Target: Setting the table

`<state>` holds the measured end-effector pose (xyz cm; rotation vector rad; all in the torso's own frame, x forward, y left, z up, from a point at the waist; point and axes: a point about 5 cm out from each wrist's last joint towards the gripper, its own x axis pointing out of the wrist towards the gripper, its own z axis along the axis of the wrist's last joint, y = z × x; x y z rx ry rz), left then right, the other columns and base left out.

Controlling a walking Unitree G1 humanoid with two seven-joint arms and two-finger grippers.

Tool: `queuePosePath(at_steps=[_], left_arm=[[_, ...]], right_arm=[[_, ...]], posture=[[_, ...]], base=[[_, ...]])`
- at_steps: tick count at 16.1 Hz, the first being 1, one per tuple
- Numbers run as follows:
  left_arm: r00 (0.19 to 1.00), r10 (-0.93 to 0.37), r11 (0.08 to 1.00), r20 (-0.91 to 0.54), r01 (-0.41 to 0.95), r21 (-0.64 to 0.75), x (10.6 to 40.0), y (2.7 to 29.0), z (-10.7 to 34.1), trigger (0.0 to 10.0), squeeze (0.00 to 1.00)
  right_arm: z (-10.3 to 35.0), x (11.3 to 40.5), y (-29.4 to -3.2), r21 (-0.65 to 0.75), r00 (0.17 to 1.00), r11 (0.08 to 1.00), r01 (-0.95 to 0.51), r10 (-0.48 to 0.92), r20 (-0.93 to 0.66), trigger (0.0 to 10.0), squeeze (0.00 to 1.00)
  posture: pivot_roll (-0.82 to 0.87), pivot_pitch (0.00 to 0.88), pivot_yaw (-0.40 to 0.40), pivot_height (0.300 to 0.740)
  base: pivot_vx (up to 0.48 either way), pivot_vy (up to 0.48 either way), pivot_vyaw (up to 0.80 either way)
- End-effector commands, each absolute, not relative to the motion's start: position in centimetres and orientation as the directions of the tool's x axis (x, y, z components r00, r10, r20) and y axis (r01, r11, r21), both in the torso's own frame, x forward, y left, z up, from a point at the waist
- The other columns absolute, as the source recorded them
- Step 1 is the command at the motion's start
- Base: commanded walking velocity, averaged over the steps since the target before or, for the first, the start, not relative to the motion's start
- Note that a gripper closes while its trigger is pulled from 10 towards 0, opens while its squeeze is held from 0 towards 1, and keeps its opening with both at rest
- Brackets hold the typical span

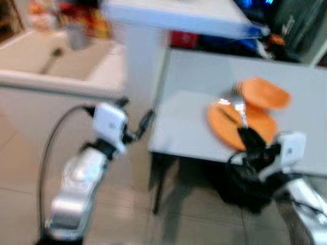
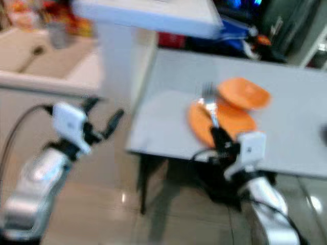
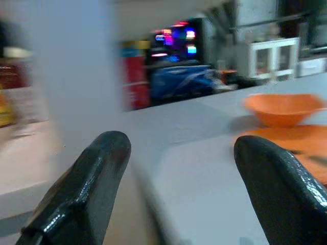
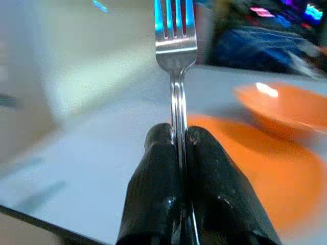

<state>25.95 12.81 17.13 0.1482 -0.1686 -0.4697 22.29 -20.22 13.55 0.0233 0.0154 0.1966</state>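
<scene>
A silver fork (image 4: 176, 48) stands clamped in my right gripper (image 4: 179, 135), tines pointing away; the gripper (image 1: 248, 135) hovers at the near edge of the grey table (image 1: 184, 132), over the orange plate (image 1: 255, 125). An orange bowl (image 1: 264, 93) sits just beyond the plate. My left gripper (image 1: 137, 118) is open and empty, held in the air left of the table's near corner; its fingers (image 3: 92, 184) frame the table, the orange bowl (image 3: 281, 107) and the plate (image 3: 301, 140).
A beige counter with a sink (image 1: 56, 61) lies at the left. A white post and shelf (image 1: 143, 51) stand between sink and table. Dark clutter (image 1: 265, 35) sits behind the table. Tiled floor (image 1: 127, 204) lies below.
</scene>
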Motion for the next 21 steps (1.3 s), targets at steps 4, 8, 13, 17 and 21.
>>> queuePosePath(at_steps=[4,8,13,17,21], left_arm=[[0.913,-0.397,0.901,0.093,0.368,0.229,27.1,13.1,16.9,10.0,0.0],[0.954,-0.28,0.942,0.107,0.251,0.22,27.9,14.3,16.8,10.0,0.0],[0.944,-0.325,0.922,0.06,0.302,0.244,27.5,13.8,16.3,10.0,0.0],[0.943,-0.325,0.929,0.066,0.306,0.209,27.2,13.6,16.6,10.0,0.0],[0.945,-0.322,0.931,0.059,0.304,0.203,26.7,14.0,16.6,10.0,0.0]], right_arm=[[15.0,23.4,-19.5,0.143,0.998,0.988,-0.055,0.059,-0.027,10.0,0.0],[14.4,24.3,-18.3,0.15,0.993,0.988,-0.019,0.036,-0.112,10.0,0.0],[13.3,24.1,-16.3,0.161,0.963,0.98,-0.114,0.148,-0.223,10.0,0.0],[12.6,24.2,-15.4,0.154,0.947,0.977,-0.144,0.181,-0.265,10.0,0.0],[12.4,24.1,-15.0,0.168,0.942,0.976,-0.14,0.183,-0.28,10.0,0.0]], posture=[[0.03,0.0,-0.039,0.74],[0.03,0.013,-0.03,0.74],[0.03,0.044,-0.033,0.74],[0.03,0.059,-0.039,0.74],[0.04,0.078,-0.042,0.74]], base=[[0.0,-0.48,0.0],[0.0,-0.36,0.0],[0.0,0.0,0.0],[0.348,0.0,-0.25],[0.376,0.0,-0.15]])
